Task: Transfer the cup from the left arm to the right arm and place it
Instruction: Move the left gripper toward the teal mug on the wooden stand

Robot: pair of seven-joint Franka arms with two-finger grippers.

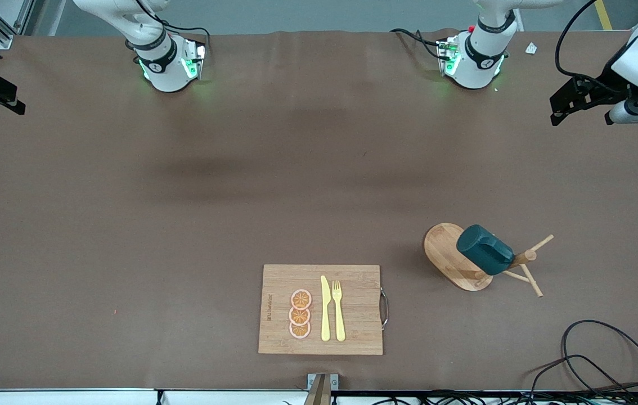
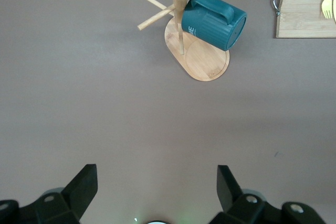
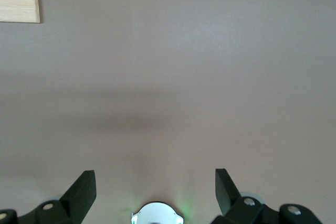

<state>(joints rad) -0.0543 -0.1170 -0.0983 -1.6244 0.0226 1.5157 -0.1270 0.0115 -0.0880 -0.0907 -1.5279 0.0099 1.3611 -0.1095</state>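
The dark teal cup [image 1: 485, 249] hangs tilted on a peg of a wooden mug rack [image 1: 445, 247] toward the left arm's end of the table. Its inside is hidden. The left wrist view shows the cup [image 2: 212, 19] with its handle up, on the rack [image 2: 205, 64]. My left gripper [image 1: 558, 112] is open and empty, high over the table edge at its own end, well apart from the cup; it shows open in its wrist view [image 2: 157, 179]. My right gripper [image 1: 12, 98] is open and empty over its end of the table, over bare cloth in its wrist view [image 3: 155, 182].
A wooden cutting board [image 1: 279, 337] lies near the front camera's edge, with orange slices [image 1: 300, 314], a yellow knife [image 1: 325, 309] and a yellow fork [image 1: 338, 309] on it. Black cables [image 1: 606, 360] lie near the front corner at the left arm's end.
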